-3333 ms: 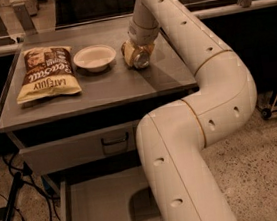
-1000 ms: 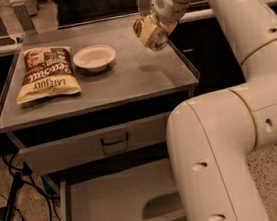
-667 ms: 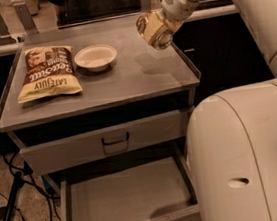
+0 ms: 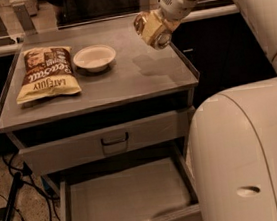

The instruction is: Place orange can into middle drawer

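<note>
Your orange can point(image 4: 151, 29) is off the cabinet top point(image 4: 125, 81) now. Three seconds ago it stood on the surface just right of the white bowl point(image 4: 94, 57); over the last second it has been rising, and it now hangs tilted in the air at about 1 o'clock in the view, above the right rear part of the top. Its faint shadow lies on the steel below. The gripper point(image 4: 155, 26) is clamped on it, fingers closed around the body of the can. I judge the pick done and the carry begun. What is left is the move down to the drawer and the release.

Now the containers, from the left. The chip bag point(image 4: 47, 73) lies flat at 10 o'clock, sealed as far as you can tell. Just beside it at 11 o'clock, the white bowl looks empty. Below the top, the upper drawer point(image 4: 78, 149) with the dark handle is shut. Under that, at 6 to 7 o'clock, the middle drawer point(image 4: 129, 197) stands pulled out with nothing on its bare grey floor.

At 4 o'clock the arm point(image 4: 248, 144) bulks large beside the drawer's right wall. You will likely have to bring the can forward past the front edge of the top before lowering it.
</note>
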Motion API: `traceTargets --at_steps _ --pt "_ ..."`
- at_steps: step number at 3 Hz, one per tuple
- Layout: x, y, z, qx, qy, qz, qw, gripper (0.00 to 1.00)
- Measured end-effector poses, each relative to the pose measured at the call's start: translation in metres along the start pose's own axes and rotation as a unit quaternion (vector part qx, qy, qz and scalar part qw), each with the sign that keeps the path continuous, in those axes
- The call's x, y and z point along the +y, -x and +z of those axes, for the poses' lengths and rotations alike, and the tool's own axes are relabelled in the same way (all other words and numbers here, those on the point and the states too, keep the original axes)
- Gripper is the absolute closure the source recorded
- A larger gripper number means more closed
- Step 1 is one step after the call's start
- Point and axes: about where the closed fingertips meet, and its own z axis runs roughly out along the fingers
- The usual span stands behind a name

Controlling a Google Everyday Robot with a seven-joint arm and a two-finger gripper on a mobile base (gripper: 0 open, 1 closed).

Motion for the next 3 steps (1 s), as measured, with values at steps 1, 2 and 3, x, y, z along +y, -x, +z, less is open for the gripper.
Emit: traceTargets --at_steps 1,2,3 --pt "0.016 -0.015 -0.009 0.005 0.001 -0.017 0.9998 1.0" --pt "0.047 -0.073 -0.007 0.024 0.019 -0.028 0.9991 1.0" --pt "0.049 -0.081 0.0 0.035 0.023 -0.026 0.9988 1.0"
